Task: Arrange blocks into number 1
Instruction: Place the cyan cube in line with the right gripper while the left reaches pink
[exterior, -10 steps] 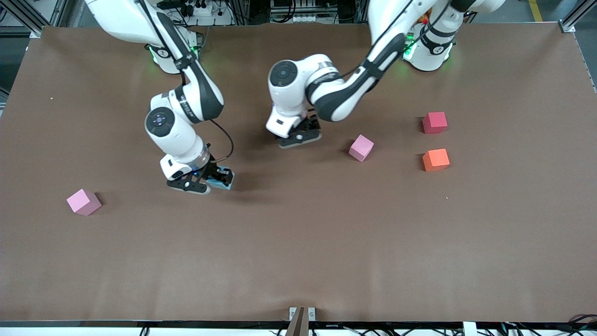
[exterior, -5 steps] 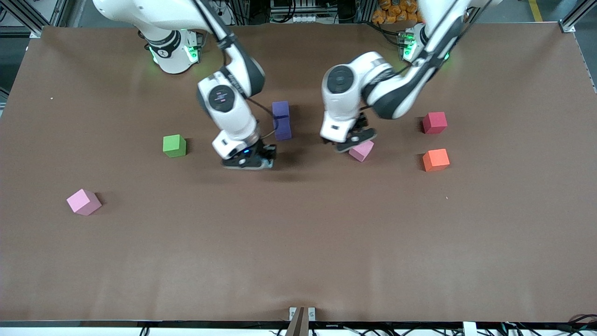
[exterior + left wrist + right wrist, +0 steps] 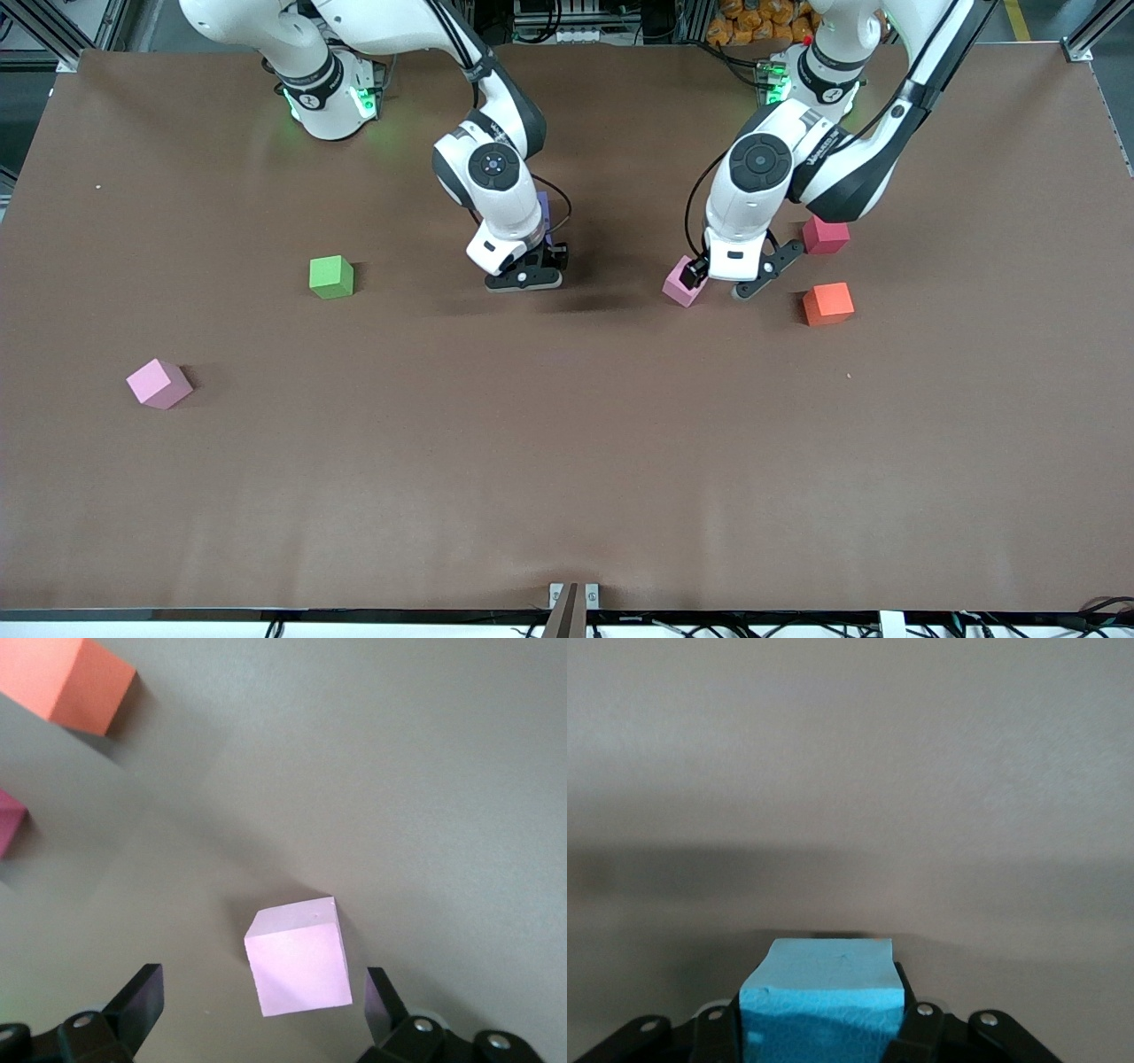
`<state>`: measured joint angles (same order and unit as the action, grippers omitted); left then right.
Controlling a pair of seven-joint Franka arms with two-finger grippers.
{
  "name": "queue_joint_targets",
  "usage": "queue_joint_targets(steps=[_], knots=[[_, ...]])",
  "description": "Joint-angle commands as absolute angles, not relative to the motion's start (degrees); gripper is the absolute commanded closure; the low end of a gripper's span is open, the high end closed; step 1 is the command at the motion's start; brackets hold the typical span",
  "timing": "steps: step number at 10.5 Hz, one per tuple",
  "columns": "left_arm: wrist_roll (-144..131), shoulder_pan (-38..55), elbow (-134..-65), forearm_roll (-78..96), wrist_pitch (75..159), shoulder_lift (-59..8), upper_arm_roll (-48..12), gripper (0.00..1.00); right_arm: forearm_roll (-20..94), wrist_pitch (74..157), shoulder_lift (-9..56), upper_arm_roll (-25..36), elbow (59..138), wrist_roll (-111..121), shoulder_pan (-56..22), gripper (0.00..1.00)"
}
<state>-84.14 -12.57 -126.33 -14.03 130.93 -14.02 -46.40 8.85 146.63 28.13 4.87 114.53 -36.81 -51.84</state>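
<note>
While the light blue block [image 3: 822,997] is pinched in the right gripper [image 3: 524,276] beside the purple blocks [image 3: 543,213], it should be set flush; the left gripper [image 3: 719,276], fingers spread, hovers by a pink block [image 3: 298,957].

robot lab: brown table [image 3: 567,461], aluminium frame posts [image 3: 1085,40], cables and power strips along table edge.

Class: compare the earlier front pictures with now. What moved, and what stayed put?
The right gripper carried the light blue foam cube toward the purple foam cubes. The left gripper swung over to the pink foam cube, open above it. The other pink cube, green, orange and red cubes stayed.
</note>
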Motion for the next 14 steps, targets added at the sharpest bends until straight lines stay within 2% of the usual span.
queue_joint_targets(steps=[1,3,4,5,7,9,12,14], knots=[[-92.08,-12.75,-129.02,-13.10,135.34,-13.62,-47.72,0.00,9.14,147.83,29.62,5.80,113.90,-37.70,-53.35,0.43],[-98.41,-10.91,-129.28,-13.79,135.53,-14.41,-47.72,0.00,9.14,147.83,29.79,5.80,114.08,-37.79,-53.96,0.38],[-99.92,-10.46,-129.81,-13.89,135.61,-14.76,-47.72,0.00,9.05,147.83,29.79,5.80,114.08,-37.97,-54.05,0.22],[-100.28,-10.46,-130.60,-14.06,136.31,-14.94,-47.72,0.00,9.05,147.83,29.79,5.80,114.08,-37.97,-54.05,0.00],[-101.25,-10.46,-133.49,-14.32,141.13,-15.03,-47.72,0.00,9.05,147.66,29.45,5.80,114.08,-37.97,-54.05,0.00],[-101.42,-10.63,-134.38,-16.69,142.12,-16.43,-47.64,0.00,9.05,146.95,25.87,5.80,115.56,-37.97,-51.78,0.00],[-102.82,-11.07,-134.39,-19.32,143.26,-18.98,-46.50,0.00,8.53,141.17,19.27,5.63,116.37,-33.87,-41.17,0.00],[-105.54,-11.07,-134.03,-22.74,145.10,-20.91,-45.01,0.00,8.53,136.52,17.15,5.54,116.54,-23.77,-32.65,0.00]])
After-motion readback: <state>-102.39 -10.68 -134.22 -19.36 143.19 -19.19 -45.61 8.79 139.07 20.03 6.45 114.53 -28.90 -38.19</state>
